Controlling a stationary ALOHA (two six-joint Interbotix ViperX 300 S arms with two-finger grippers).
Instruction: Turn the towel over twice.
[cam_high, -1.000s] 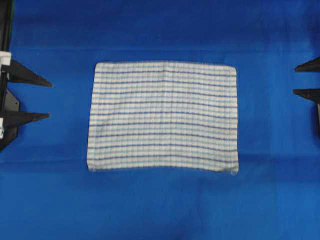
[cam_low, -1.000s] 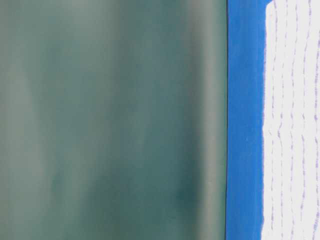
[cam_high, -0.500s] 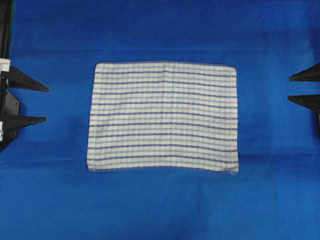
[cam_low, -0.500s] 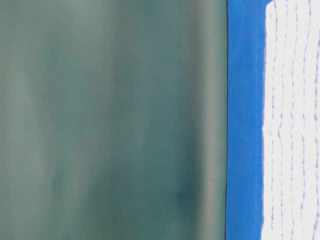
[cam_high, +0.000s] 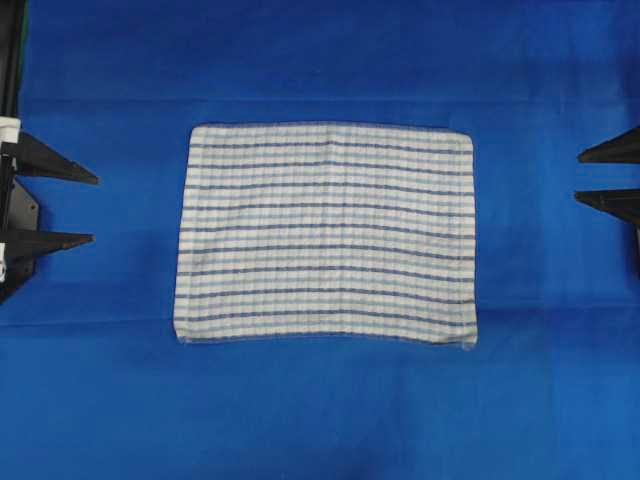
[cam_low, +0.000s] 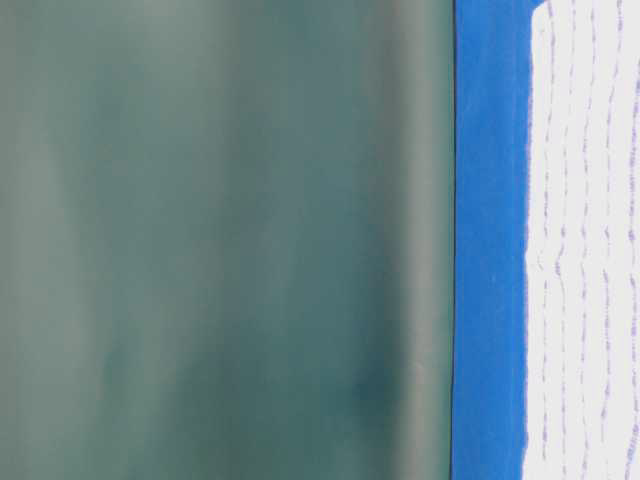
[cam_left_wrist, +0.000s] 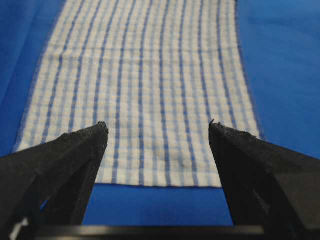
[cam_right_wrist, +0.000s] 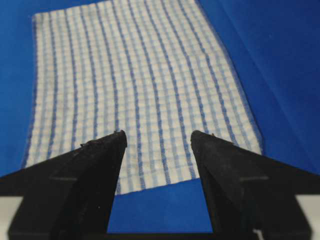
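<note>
Since the striped towel (cam_high: 325, 233) lies flat and square on the blue table covering (cam_high: 320, 420), I judge the clean way to flip it is to take two corners of one short hem low and together, then carry them across evenly. My left gripper (cam_high: 95, 208) and right gripper (cam_high: 580, 177) are both spread wide and empty. The towel sits between them, well apart from each, its short hems facing my fingertips (cam_left_wrist: 102, 127).

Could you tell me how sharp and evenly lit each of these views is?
Overhead: even light, the towel sharp, no glare. Table-level: soft, the towel washed out, its stripes faint. Left wrist: the towel's far end blurs, near jaws dark. Right wrist: stripes fairly crisp, jaws dark.
</note>
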